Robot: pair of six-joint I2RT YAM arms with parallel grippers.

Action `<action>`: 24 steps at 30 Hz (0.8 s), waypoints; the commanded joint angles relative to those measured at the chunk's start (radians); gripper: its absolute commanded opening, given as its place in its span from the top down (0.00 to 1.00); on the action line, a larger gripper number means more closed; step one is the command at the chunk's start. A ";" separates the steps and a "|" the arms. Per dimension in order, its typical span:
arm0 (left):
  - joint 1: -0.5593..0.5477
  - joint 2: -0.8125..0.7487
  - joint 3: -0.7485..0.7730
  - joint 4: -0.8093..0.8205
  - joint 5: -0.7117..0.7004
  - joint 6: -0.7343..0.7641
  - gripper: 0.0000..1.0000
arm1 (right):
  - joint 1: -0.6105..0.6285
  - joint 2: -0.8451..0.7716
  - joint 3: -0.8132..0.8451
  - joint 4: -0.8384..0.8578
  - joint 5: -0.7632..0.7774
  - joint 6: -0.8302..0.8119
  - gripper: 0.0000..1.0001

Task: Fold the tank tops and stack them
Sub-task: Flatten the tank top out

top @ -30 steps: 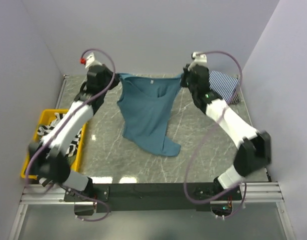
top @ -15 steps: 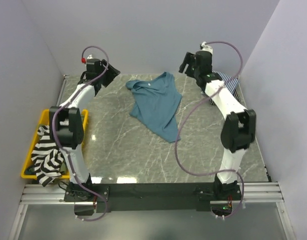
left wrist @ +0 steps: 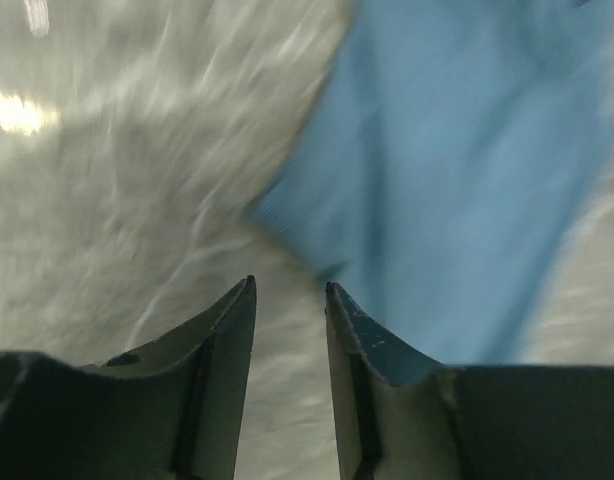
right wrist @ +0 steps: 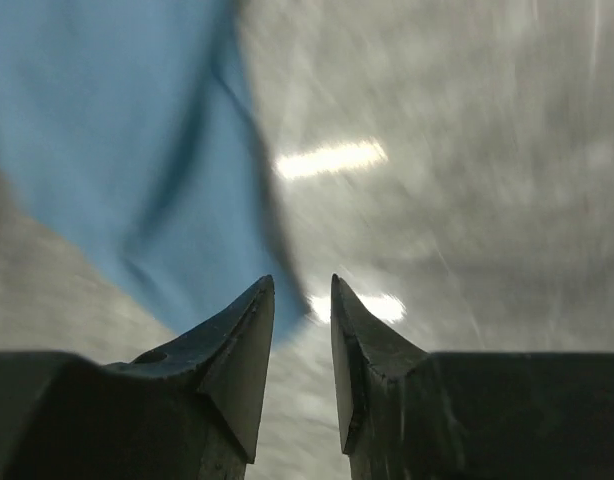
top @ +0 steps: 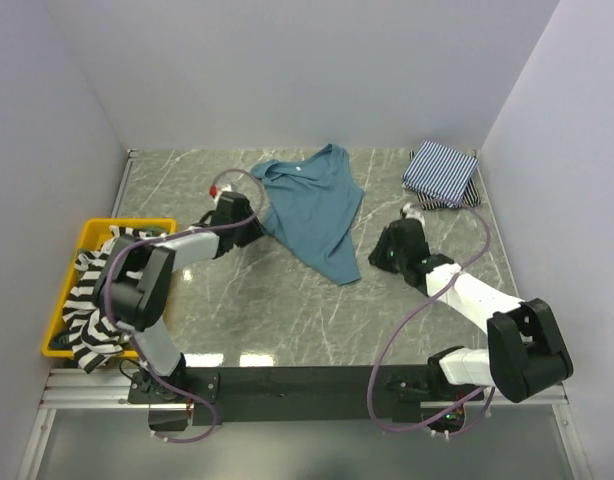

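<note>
Flanking the teal tank top (top: 312,205), left end effector (left wrist: 289,287) and right end effector (right wrist: 302,280) stand parted, empty.

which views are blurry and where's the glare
Both wrist views are smeared: left wrist blurs the teal top and marble table; right wrist likewise, with a bright light streak on the table. Top external is sharp, with two glare patches near the table's front edge.

The teal tank top (top: 312,205) no longer hangs stretched in the air; it now lies rumpled on the surface (top: 247,310). The left tool (top: 253,222), no longer gripping it, now sits low at its left edge. The right tool (top: 377,252) sits low beside its near hem. Both are slightly parted and empty.
</note>
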 commanded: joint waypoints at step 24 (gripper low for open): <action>-0.027 0.184 0.208 -0.073 -0.046 0.287 0.52 | 0.087 0.142 -0.148 0.212 -0.099 0.088 0.68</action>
